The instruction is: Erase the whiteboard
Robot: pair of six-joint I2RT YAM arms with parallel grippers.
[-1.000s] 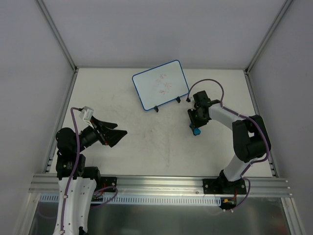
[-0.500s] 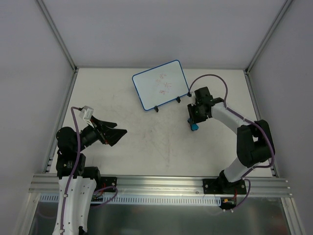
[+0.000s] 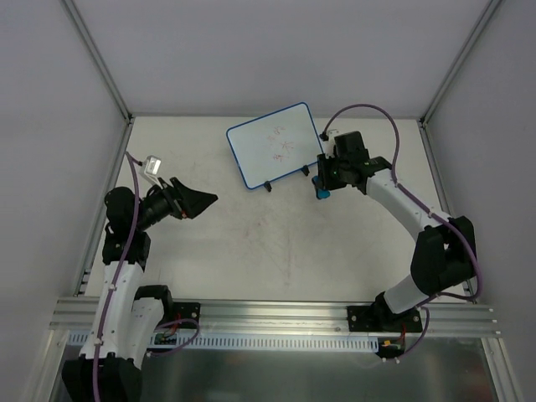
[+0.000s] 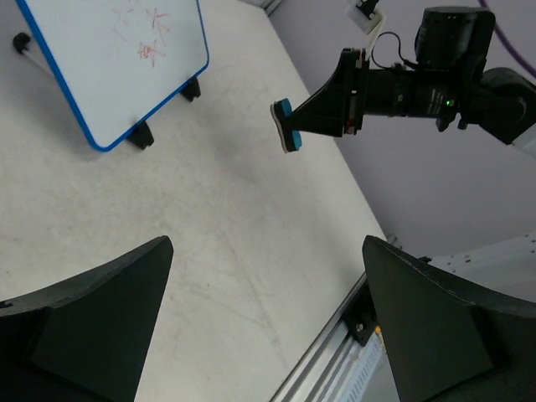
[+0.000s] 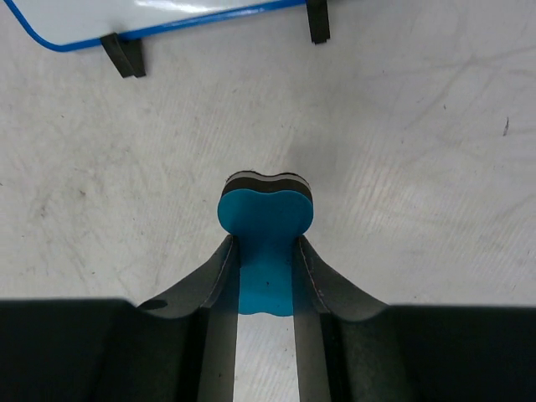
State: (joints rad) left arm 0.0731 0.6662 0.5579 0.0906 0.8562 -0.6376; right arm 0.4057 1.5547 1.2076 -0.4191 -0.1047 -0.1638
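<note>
Pinching the blue eraser [image 5: 266,209], the right gripper [image 5: 266,244] hangs near the whiteboard [image 3: 275,144] while the left gripper [image 3: 199,203] stands wide apart, holding nothing.

A scuffed off-white table [image 3: 251,251] spreads beneath the right claw [image 3: 320,189], streaked with dark marks and faint reddish smears. Plain pale grey walls [image 3: 276,50] rise beyond the claw and well off to either side of it. Slanting metal posts [image 3: 98,59] stand at the far corners. Behind the claw, along the near edge, runs a ribbed aluminium rail [image 3: 268,316]. The light is soft and even, and shadows are faint.
</note>
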